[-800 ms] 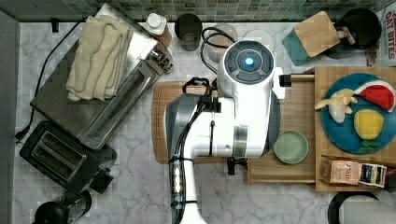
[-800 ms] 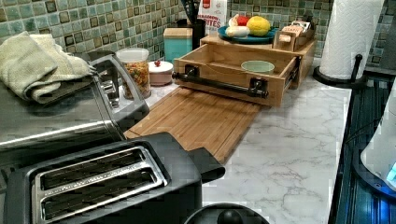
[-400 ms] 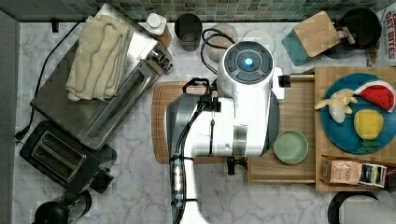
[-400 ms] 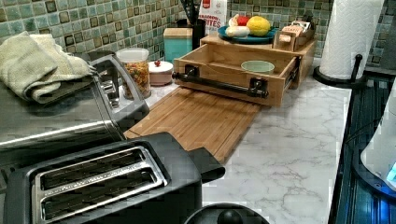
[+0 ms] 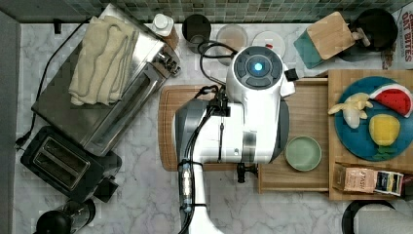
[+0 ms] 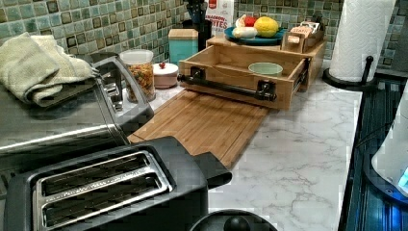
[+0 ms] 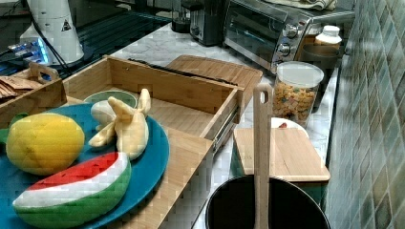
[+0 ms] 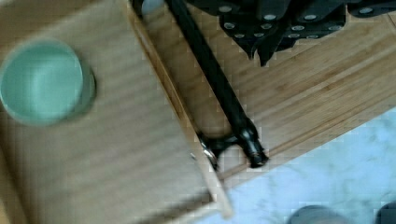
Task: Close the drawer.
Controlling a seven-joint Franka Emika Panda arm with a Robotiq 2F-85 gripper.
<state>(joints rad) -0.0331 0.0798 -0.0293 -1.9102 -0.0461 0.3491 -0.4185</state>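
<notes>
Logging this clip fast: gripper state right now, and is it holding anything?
Gripper: almost closed; it sits above the board beside the drawer handle, gripping nothing visible.

We see our white arm from straight above in the top view, its grey-banded links folded over one another and the round joint cap with its blue light facing the camera. A black cable runs along the arm's side down toward the base. In the wrist view our black gripper hangs downward, its short dark fingers set close together.
</notes>
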